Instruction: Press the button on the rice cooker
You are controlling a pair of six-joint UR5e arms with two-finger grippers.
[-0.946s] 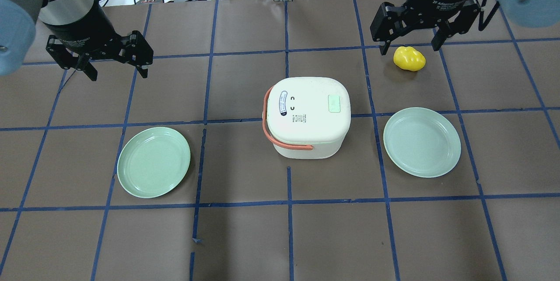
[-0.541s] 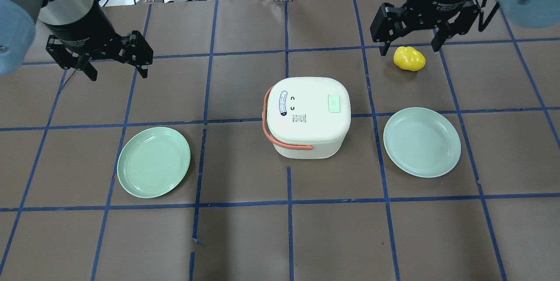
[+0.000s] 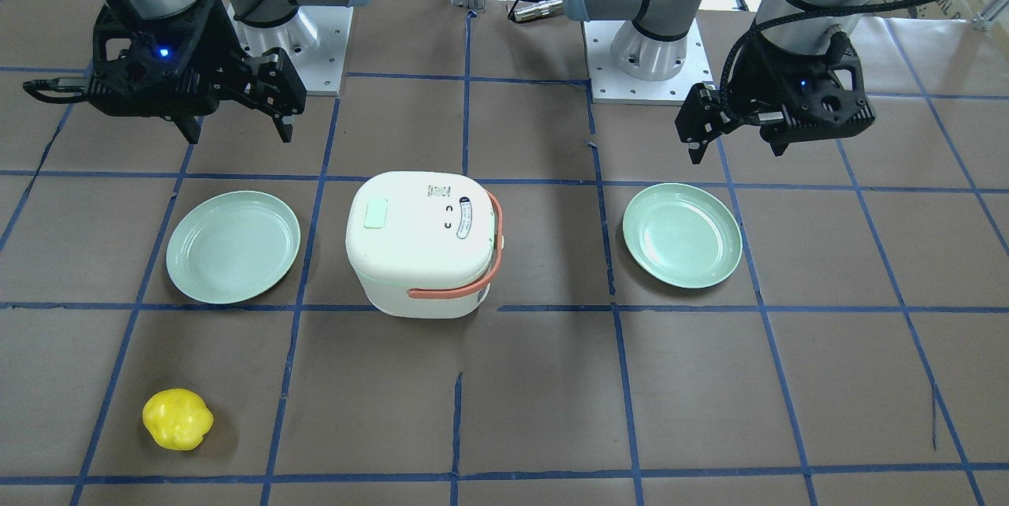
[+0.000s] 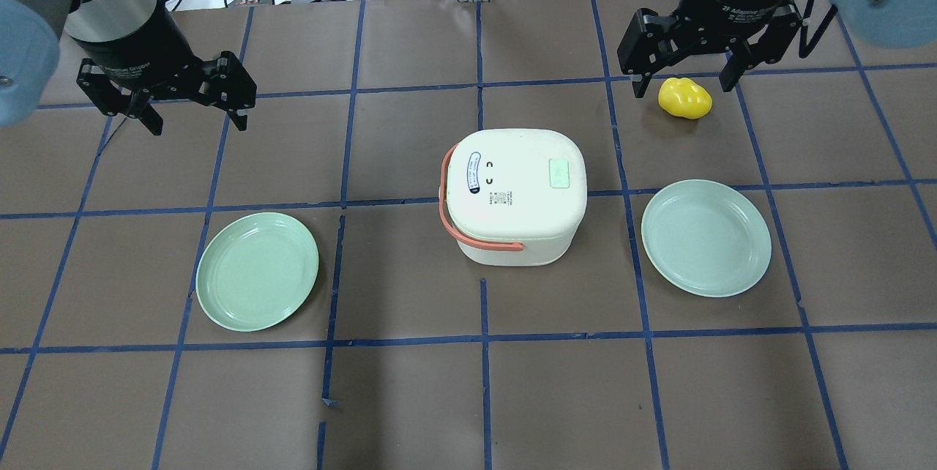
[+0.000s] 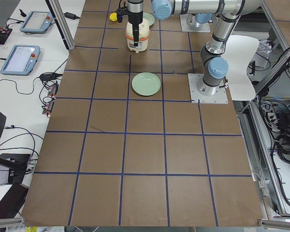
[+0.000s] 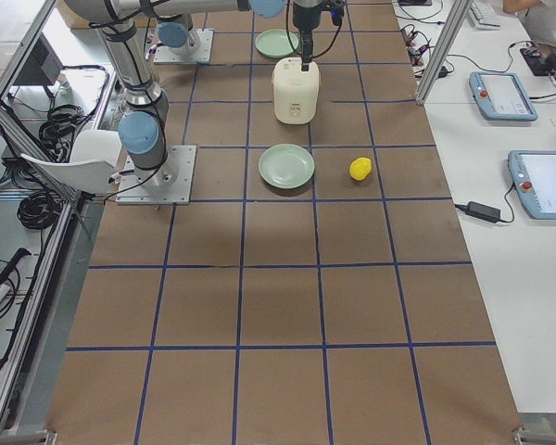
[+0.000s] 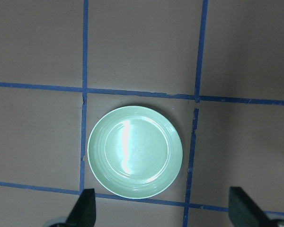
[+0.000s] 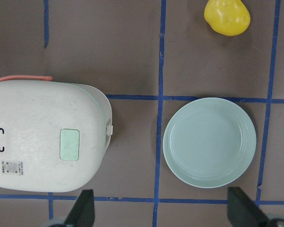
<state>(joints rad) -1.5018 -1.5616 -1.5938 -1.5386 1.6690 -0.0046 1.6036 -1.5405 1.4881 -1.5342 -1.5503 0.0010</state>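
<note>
Rice cooker (image 4: 514,195) mid-table, lid closed; pale green button (image 4: 560,173) on its lid, right-arm side. Right gripper (image 3: 238,132) has edged only slightly over the last second, well apart from the cooker, jaws spread wide, empty. Left gripper (image 4: 198,124) unmoved, likewise wide and empty. Judgement: approach barely begun; button unpressed.

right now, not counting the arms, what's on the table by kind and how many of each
rice cooker: 1
green plates: 2
yellow lumpy object: 1
total: 4
</note>
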